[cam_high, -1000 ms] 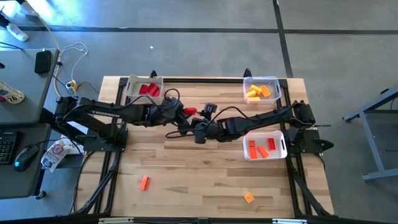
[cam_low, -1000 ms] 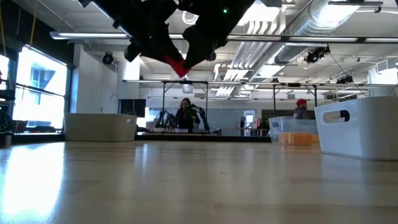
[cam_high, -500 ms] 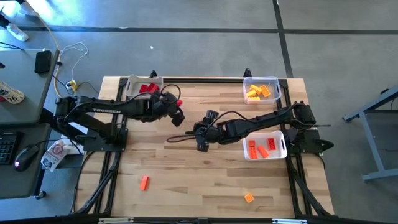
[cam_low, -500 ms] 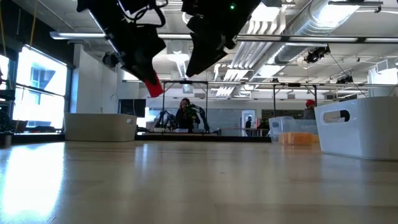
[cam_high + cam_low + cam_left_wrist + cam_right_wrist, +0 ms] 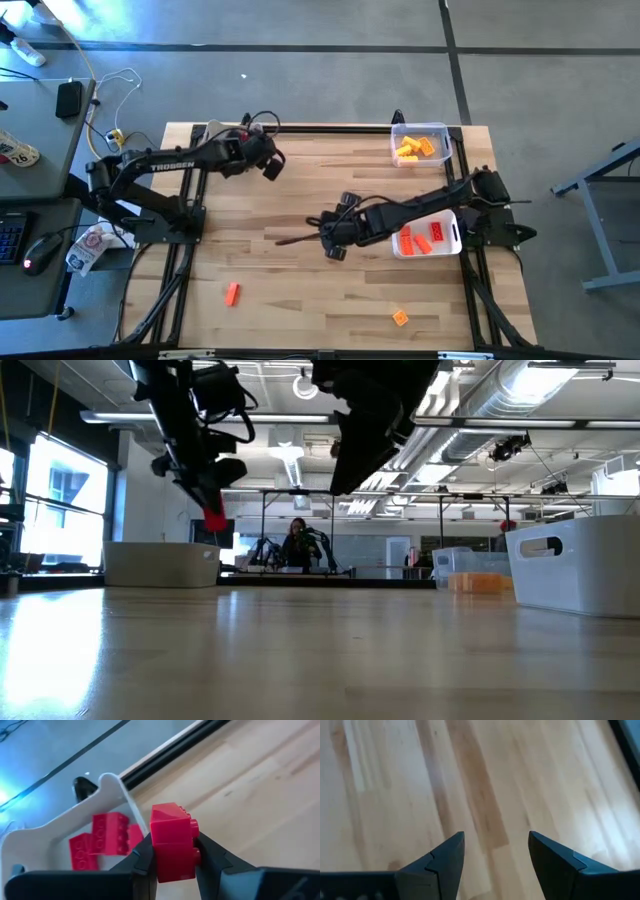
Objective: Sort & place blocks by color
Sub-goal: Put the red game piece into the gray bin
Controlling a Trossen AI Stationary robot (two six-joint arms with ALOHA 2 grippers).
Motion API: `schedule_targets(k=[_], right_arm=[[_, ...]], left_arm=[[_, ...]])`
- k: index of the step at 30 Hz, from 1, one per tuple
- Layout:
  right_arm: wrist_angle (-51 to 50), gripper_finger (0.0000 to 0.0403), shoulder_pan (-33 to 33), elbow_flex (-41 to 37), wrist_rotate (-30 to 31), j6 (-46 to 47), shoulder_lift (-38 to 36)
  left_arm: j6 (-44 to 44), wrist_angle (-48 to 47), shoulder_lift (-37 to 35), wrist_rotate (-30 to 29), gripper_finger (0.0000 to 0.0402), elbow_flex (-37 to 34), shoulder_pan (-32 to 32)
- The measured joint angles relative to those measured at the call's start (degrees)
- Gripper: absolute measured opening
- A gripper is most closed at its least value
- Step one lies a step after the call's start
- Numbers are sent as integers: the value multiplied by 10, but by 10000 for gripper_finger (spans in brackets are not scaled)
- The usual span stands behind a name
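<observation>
Clamping a glossy red brick (image 5: 172,842) between its two dark fingers, the left gripper (image 5: 172,857) is held above the wooden table (image 5: 300,270), just beside the white bin (image 5: 112,787) at the table's back left corner. The held brick is a stubby rectangular block of smooth plastic with small round studs along one face; it is gripped on its two broad sides, and its long axis stands roughly along the fingers, pointing away from the wrist. In the low view the brick shows as a red tip (image 5: 214,519) under the gripper, well above the tabletop.

Inside the white bin, several more red bricks (image 5: 102,840) are seen lying loosely, studded faces turned up and toward the camera. The bin is of matte white plastic with a rounded rim.

The right gripper (image 5: 495,852) is held with its fingers spread apart and nothing between them, over bare planks of pale, streaked wood, near the middle of the table and well apart from the white bin. A second white bin (image 5: 428,235) with orange-red bricks (image 5: 422,237) stands further from the white bin, on the right side, and a clear bin (image 5: 420,143) with yellow-orange bricks (image 5: 412,150) sits at the back right corner. Two loose orange bricks (image 5: 232,293) (image 5: 400,318) lie on the front of the table; the first one's long axis runs front to back.
</observation>
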Motion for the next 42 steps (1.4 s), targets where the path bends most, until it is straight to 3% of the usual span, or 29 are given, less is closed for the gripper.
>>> schedule_targets(k=[9, 14, 22, 29, 42], right_arm=[[-70, 206, 32, 0, -24, 90, 0], [-116, 206, 54, -1, -87, 149, 0], [-136, 206, 100, -1, -194, 169, 0], [-137, 206, 140, -1, -249, 213, 0], [-136, 206, 221, -1, -305, 220, 0]], left_arm=[[33, -1, 0, 0, 73, 0, 75], [55, -3, -1, 6, 74, 0, 126], [93, -3, 0, 80, 75, 0, 196], [99, -10, 1, 128, 76, 0, 216], [103, -24, 1, 139, 79, 0, 216]])
